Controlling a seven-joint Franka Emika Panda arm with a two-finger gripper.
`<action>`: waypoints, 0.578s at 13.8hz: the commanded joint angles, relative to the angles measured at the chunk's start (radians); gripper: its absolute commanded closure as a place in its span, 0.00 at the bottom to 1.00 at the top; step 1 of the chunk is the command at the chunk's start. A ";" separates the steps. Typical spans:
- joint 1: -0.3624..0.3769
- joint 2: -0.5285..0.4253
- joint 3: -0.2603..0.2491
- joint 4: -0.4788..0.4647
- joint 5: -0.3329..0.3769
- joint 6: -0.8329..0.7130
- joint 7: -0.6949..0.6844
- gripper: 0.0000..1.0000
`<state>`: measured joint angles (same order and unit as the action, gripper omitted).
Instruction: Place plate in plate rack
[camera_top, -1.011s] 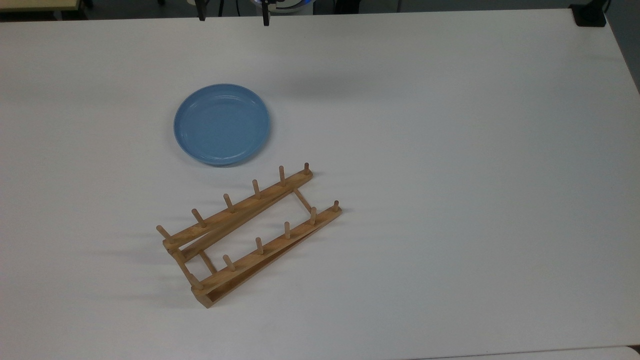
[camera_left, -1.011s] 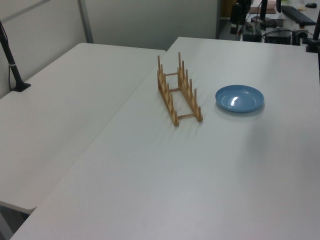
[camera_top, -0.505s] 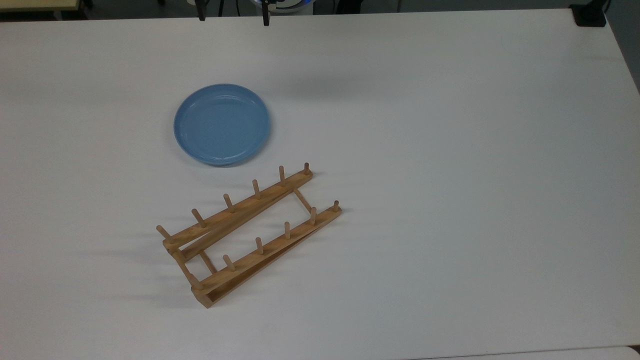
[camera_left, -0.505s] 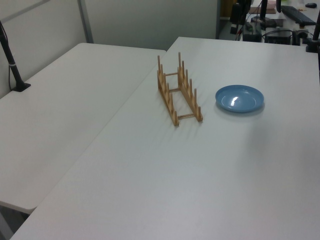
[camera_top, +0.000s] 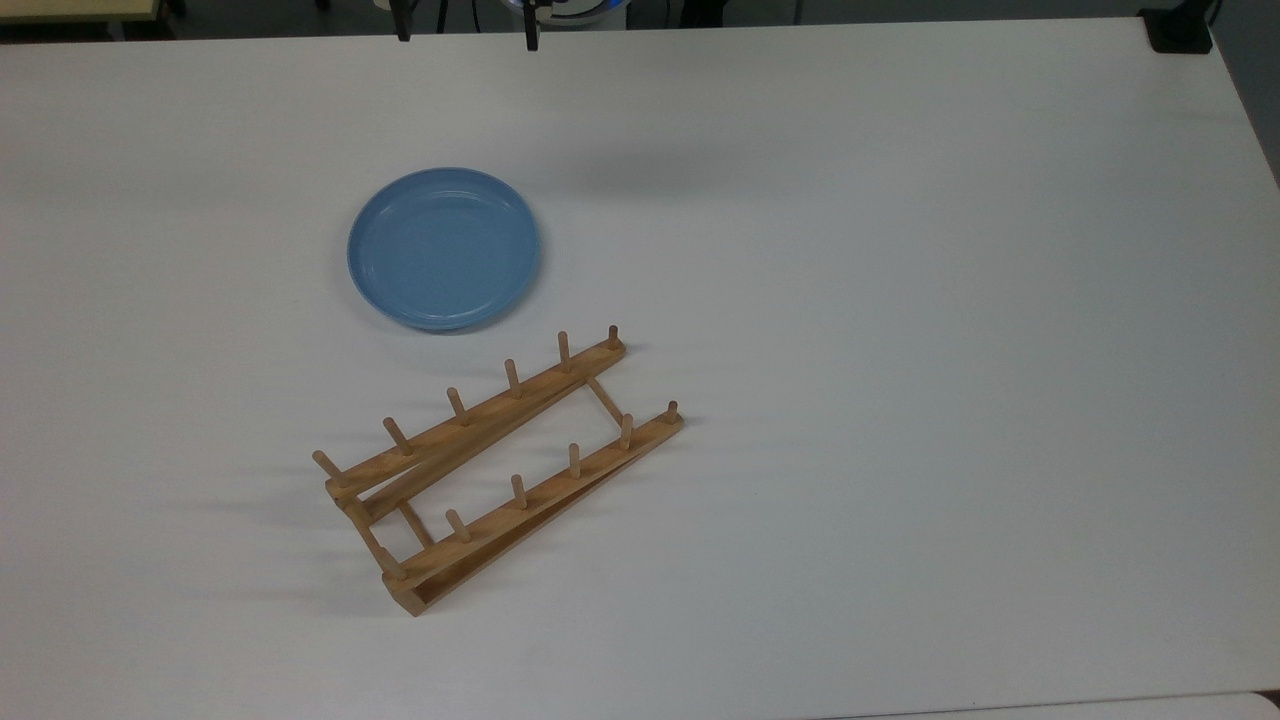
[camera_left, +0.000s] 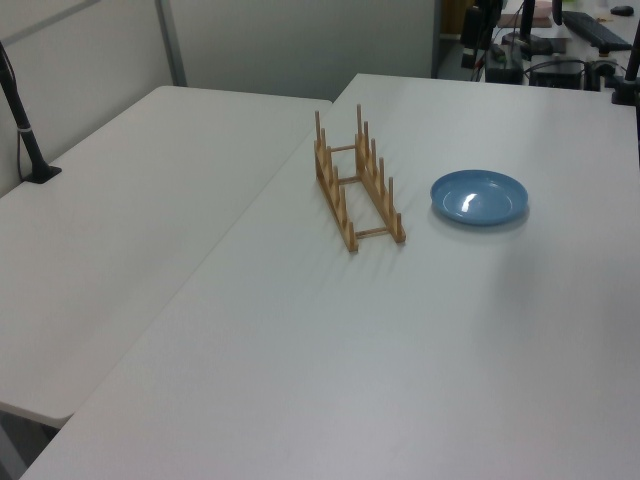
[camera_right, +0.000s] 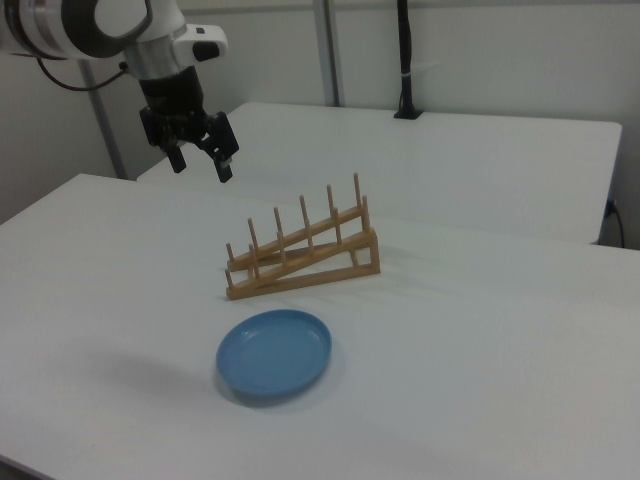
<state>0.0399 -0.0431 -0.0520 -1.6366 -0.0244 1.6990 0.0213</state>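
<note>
My pincer (camera_right: 198, 161) spread, empty, high over counter (camera_top: 900, 300) | nothing moved since a second ago | plate (camera_right: 274, 353) below, beside plate rack (camera_right: 302, 252) | approach not begun

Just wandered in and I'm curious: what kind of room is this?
Probably a robotics lab: a robot arm's claw hangs open above plain white tables, where a plate and a rack are laid out.
</note>
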 joint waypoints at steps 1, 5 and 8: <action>0.000 -0.018 -0.011 -0.014 -0.008 -0.119 -0.261 0.00; -0.098 0.003 -0.012 -0.057 -0.022 -0.127 -0.388 0.00; -0.204 0.055 -0.012 -0.123 -0.032 0.034 -0.412 0.00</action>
<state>-0.0860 -0.0237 -0.0628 -1.6876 -0.0394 1.6013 -0.3406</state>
